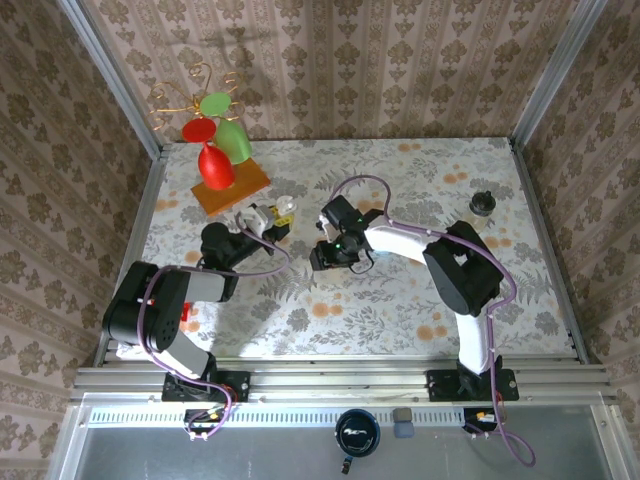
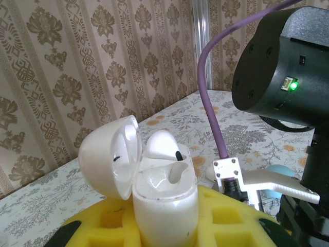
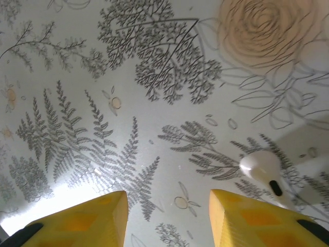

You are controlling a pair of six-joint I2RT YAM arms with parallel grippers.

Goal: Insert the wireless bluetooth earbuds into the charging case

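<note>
Earbud (image 3: 262, 167) lies beside spread, empty right fingers (image 3: 87, 221); left fingers (image 2: 221, 218) clamp charging case (image 2: 164, 203).

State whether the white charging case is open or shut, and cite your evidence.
Open. The charging case has its lid swung back, exposing one earbud seated inside and an empty socket beside it.

Orange board (image 1: 232, 188) far left on floral tablecloth (image 1: 400, 300). Red glass (image 1: 215, 168), green glass (image 1: 233, 138) stand on board. Small clear jar with black lid (image 1: 483, 203) well right of board.
</note>
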